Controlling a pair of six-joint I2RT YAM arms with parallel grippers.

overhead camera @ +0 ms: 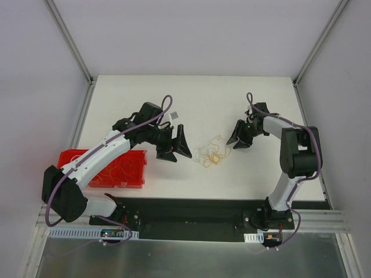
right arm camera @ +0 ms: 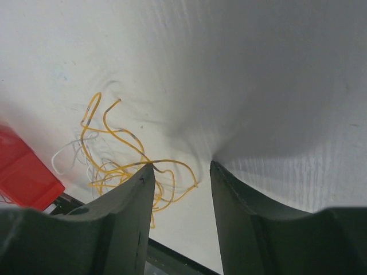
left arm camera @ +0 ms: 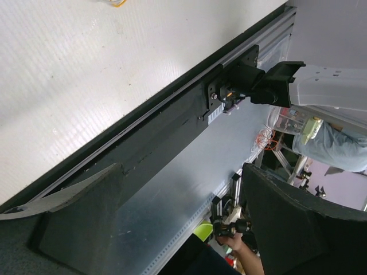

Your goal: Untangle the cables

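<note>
Tangled cables (overhead camera: pixel 210 153) lie between left tool (overhead camera: pixel 175 148) and right tool (overhead camera: pixel 239 141).

A white bench (overhead camera: pixel 232 92) fills the middle of the top view, its surface matt and faintly ribbed; pale grey panel walls close it in: a back wall (overhead camera: pixel 197 35) across the top of the frame, a left wall (overhead camera: pixel 35 69) and a right wall (overhead camera: pixel 348 116) at the sides; two slanting aluminium posts mark the corners, the left post (overhead camera: pixel 69 40) at upper left, the right post (overhead camera: pixel 322 40) at upper right; along the bench's lower edge runs a black base plate (overhead camera: pixel 191 211), and below it a dull metal sheet (overhead camera: pixel 191 258); the light is soft and even, and shadows are faint.
</note>
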